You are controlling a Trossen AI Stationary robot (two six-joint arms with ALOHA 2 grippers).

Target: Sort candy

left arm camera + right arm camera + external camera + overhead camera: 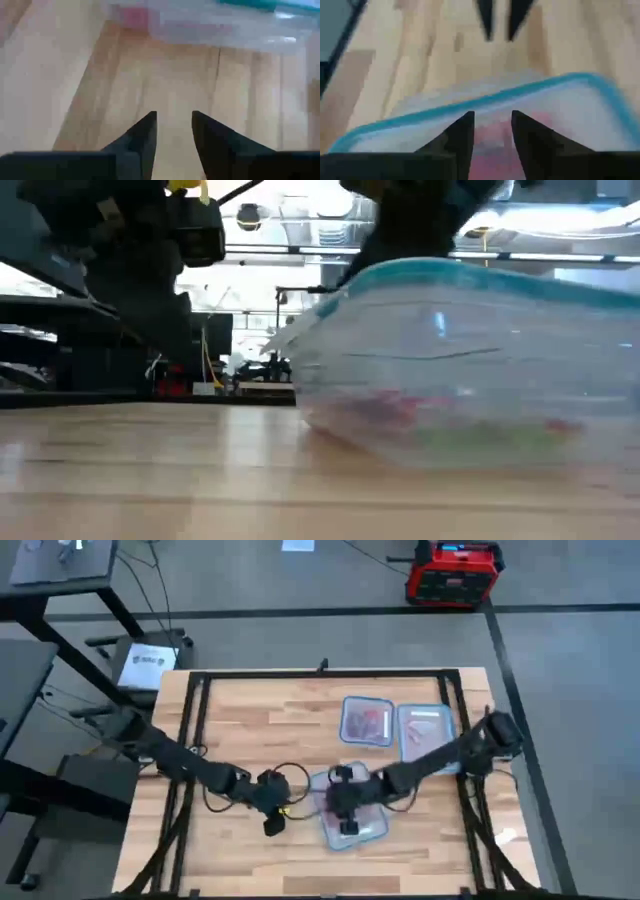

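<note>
The right gripper (pixel 492 131) hangs directly over the nearest clear tub (pixel 370 830), its jaws parted by a narrow gap with nothing between them; under that gap, inside the tub, lies a blur of red and pink candy (pixel 492 136). This looks like the picking step of the sort: the jaws are lined up above the pile but not yet down in it. The next move, as I judge it, calls for a straight descent inside the blue rim, a close on a single wrapped piece, then a lift clear of the wall before carrying it to one of the farther tubs. The risk is pinching two pieces at once or nudging the light tub. Just beyond the tub's rim from the right jaws stands the left gripper (pixel 272 827), over bare desk (pixel 75 75), its jaws likewise narrowly apart and empty; ahead of them the tub's side shows with a pink patch behind the plastic. Farther off from both jaws, two more clear tubs sit side by side: one (pixel 366 722) holding red pieces, the other (pixel 428 727) holding a few pale pink ones. That makes three tubs and two grippers. The candy pieces cannot be counted; they are too small and blurred in every view.
</note>
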